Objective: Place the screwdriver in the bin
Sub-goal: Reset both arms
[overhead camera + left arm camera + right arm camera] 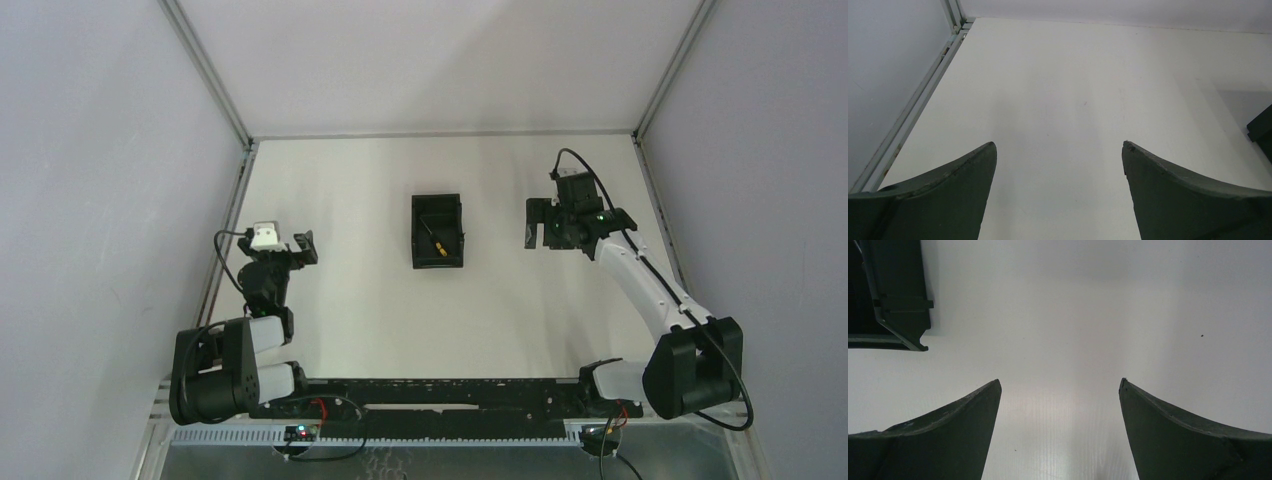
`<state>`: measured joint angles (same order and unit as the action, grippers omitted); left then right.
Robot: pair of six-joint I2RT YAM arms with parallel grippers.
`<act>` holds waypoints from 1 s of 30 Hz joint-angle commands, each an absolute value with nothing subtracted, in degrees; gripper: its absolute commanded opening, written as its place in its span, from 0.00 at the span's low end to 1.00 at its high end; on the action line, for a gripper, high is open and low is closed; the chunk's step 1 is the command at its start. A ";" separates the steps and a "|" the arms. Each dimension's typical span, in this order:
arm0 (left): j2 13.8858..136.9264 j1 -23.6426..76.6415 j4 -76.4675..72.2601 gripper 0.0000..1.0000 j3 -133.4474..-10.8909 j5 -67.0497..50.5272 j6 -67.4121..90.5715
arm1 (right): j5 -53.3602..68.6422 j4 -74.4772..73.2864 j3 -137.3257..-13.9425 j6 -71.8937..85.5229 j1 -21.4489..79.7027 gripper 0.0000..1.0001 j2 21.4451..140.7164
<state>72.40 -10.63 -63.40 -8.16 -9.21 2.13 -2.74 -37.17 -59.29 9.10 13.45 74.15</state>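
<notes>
From above, the screwdriver (437,245) lies slantwise inside the bin (417,235) at mid-desk (380,310), its yellow handle toward the near end. Neither wrist view shows it. The right wrist catches only the bin's outer corner; the left catches a dark sliver at its edge, probably the bin. The left tool (1059,150) and right tool (1059,385) both gape wide, holding nothing.

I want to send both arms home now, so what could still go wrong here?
The open right claw hangs well to the right of the bin; a leftward swing on its way back might knock it. The bin is low-walled, so a knock could slide it or spill the screwdriver lying inside.
</notes>
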 commanded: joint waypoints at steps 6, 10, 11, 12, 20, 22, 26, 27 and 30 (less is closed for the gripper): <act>72.51 -10.43 -69.07 1.00 -7.08 -9.19 2.64 | -2.04 -37.24 -59.18 8.08 12.92 0.96 71.61; 72.51 -10.38 -69.06 1.00 -7.11 -9.22 2.65 | -2.24 -37.66 -59.62 8.10 12.84 0.96 71.39; 72.51 -10.37 -69.08 1.00 -7.07 -9.26 2.64 | -2.30 -37.71 -59.64 8.23 12.83 0.96 71.30; 72.48 -10.37 -69.08 1.00 -7.04 -9.22 2.64 | -2.22 -37.75 -59.62 8.39 12.84 0.96 71.21; 72.51 -10.37 -69.03 1.00 -7.09 -9.22 2.64 | -1.47 -37.50 -59.66 9.22 12.75 0.96 70.94; 72.51 -10.38 -69.06 1.00 -7.11 -9.19 2.64 | -1.58 -37.48 -59.72 9.21 12.74 0.96 70.69; 72.51 -10.37 -69.08 1.00 -7.10 -9.18 2.66 | -1.76 -37.68 -59.76 9.22 12.73 0.96 70.40; 72.51 -10.37 -69.08 1.00 -7.09 -9.20 2.64 | -1.80 -37.78 -59.76 9.22 12.74 0.96 70.40; 72.52 -10.40 -69.04 1.00 -7.05 -9.24 2.64 | -1.76 -37.73 -59.72 9.31 12.74 0.96 70.44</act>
